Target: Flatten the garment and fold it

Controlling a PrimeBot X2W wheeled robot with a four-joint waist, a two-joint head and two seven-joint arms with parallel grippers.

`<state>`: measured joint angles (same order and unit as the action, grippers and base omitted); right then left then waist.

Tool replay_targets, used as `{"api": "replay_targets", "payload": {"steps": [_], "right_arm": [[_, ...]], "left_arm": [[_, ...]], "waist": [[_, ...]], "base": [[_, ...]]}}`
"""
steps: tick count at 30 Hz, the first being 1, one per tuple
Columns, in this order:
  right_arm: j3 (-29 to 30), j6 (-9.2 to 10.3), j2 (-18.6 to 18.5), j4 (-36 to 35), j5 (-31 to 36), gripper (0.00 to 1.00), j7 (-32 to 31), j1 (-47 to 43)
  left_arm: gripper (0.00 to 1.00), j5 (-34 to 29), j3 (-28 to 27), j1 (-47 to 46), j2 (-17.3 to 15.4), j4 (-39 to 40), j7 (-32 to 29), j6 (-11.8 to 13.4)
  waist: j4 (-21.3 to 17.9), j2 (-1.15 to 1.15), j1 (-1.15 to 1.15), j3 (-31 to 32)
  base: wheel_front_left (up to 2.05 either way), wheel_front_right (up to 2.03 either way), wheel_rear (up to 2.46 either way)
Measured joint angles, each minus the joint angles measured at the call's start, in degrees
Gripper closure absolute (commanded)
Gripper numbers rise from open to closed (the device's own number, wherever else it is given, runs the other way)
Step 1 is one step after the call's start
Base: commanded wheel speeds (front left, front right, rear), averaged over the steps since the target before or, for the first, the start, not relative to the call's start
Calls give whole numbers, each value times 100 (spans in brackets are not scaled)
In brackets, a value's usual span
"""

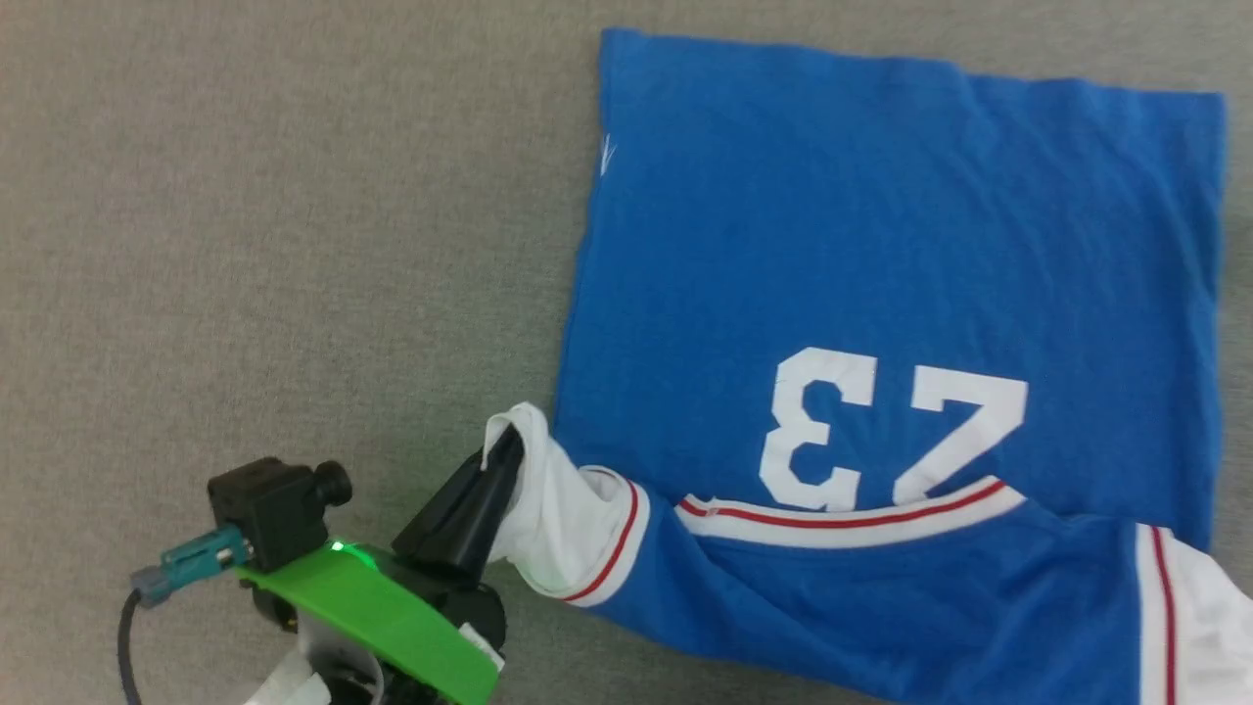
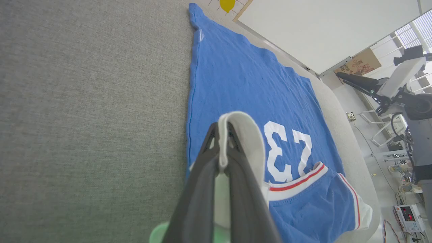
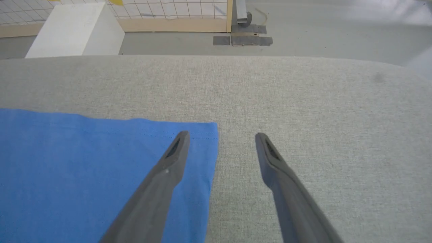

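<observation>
Grey fabric table [image 1: 245,196], bare left of shirt [image 1: 881,245]; left jaws clamp sleeve [image 1: 548,509], right jaws apart at hem corner [image 3: 206,135].

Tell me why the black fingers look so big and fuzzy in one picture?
Left wrist view: the left gripper sits close to the lens, so it looks huge and soft, pinching the garment. Right wrist view: the right gripper, open, looks crisp. Head view: even light, no glare.
</observation>
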<state>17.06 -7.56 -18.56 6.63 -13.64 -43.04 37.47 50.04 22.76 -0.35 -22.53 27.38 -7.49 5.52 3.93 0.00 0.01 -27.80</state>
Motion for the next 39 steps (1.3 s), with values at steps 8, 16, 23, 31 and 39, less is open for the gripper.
{"api": "replay_targets", "payload": {"steps": [8,16,23,31,39], "right_arm": [[-71,0,-76,709,287,0,-293,287],[34,-1,-69,759,421,100,-405,528],[119,-1,153,890,402,100,-147,505],[435,-1,270,813,110,100,375,3],[1229,-1,466,-136,-363,100,452,-1563]], "left_arm": [[100,-111,157,-259,116,-185,-2,-92],[100,-115,167,-306,123,-283,-1,-94],[100,-114,79,-376,133,-426,81,-149],[100,-163,-53,-321,46,-655,208,-132],[100,-101,-215,109,-69,-624,256,11]], "waist": [[341,0,0,-462],[443,0,-1,-607],[335,0,0,-402],[142,0,-1,161],[-193,0,-2,826]], "base": [[0,0,0],[0,0,0],[0,0,0],[0,0,0],[0,0,0]]}}
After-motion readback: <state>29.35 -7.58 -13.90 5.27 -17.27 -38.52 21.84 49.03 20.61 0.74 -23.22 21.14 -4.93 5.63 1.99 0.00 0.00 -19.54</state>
